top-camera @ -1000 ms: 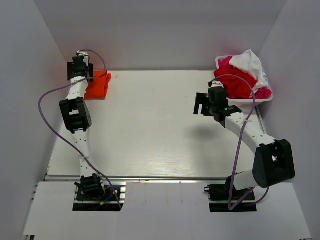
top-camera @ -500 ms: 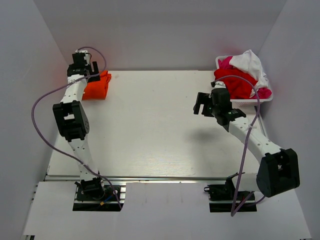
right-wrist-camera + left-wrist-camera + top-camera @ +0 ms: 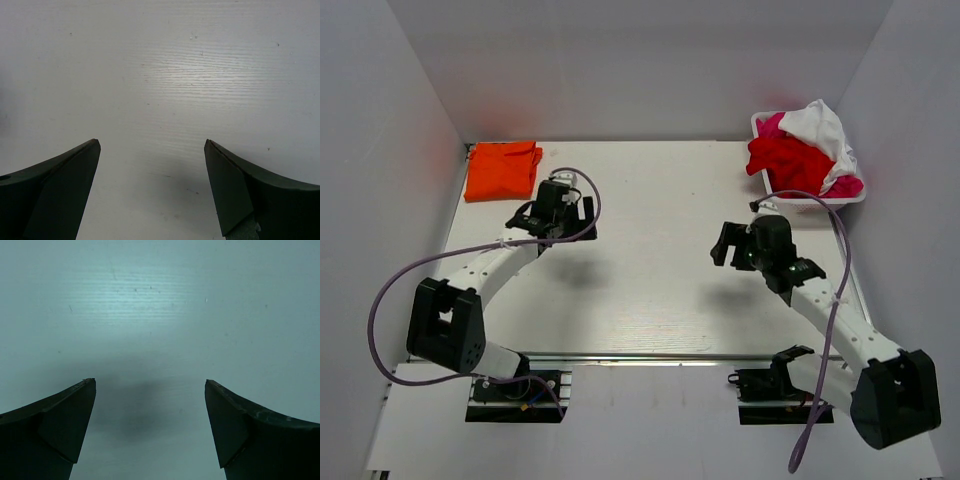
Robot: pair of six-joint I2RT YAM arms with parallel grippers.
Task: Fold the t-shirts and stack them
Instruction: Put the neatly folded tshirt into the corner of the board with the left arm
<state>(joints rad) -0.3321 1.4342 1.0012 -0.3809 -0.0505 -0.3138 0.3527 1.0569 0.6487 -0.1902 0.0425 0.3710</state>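
A folded bright orange t-shirt [image 3: 501, 170] lies at the table's far left corner. Red [image 3: 788, 163], magenta-pink [image 3: 771, 127] and white [image 3: 820, 126] t-shirts are heaped in a white basket [image 3: 812, 204] at the far right. My left gripper [image 3: 553, 212] is open and empty, to the right of and nearer than the orange shirt, over bare table. My right gripper [image 3: 728, 246] is open and empty over bare table, left of and nearer than the basket. Both wrist views, left [image 3: 150, 385] and right [image 3: 152, 145], show only spread fingers above white tabletop.
White walls enclose the table on three sides. The table's near edge has a metal rail [image 3: 620, 356] with the arm bases behind it. Purple cables [image 3: 395, 285] loop from both arms.
My left gripper has left the orange shirt and pulled back toward the middle of the table. My right gripper has drawn back a little from the basket.
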